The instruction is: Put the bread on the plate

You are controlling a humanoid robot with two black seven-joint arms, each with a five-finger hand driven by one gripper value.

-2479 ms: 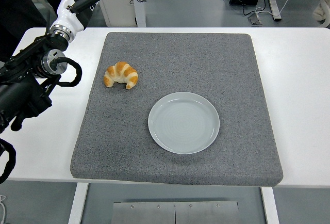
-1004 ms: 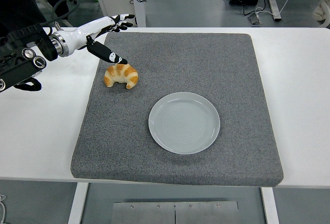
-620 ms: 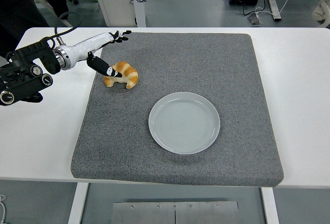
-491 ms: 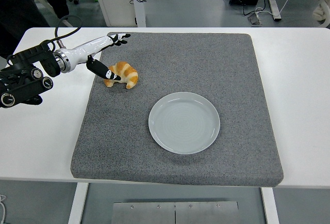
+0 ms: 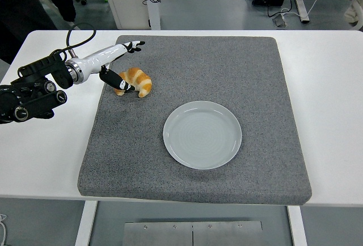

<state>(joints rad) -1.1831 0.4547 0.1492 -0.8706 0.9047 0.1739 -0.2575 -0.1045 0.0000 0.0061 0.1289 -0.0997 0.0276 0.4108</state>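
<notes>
Your left robot hand (image 5: 118, 67) has dropped from above the desk's far corner down onto the bread (image 5: 135, 81).
Its fingers straddle the croissant without closing; it lies on the grey mat (image 5: 227, 64), up-left of the empty plate (image 5: 202, 135), nothing between them.
</notes>
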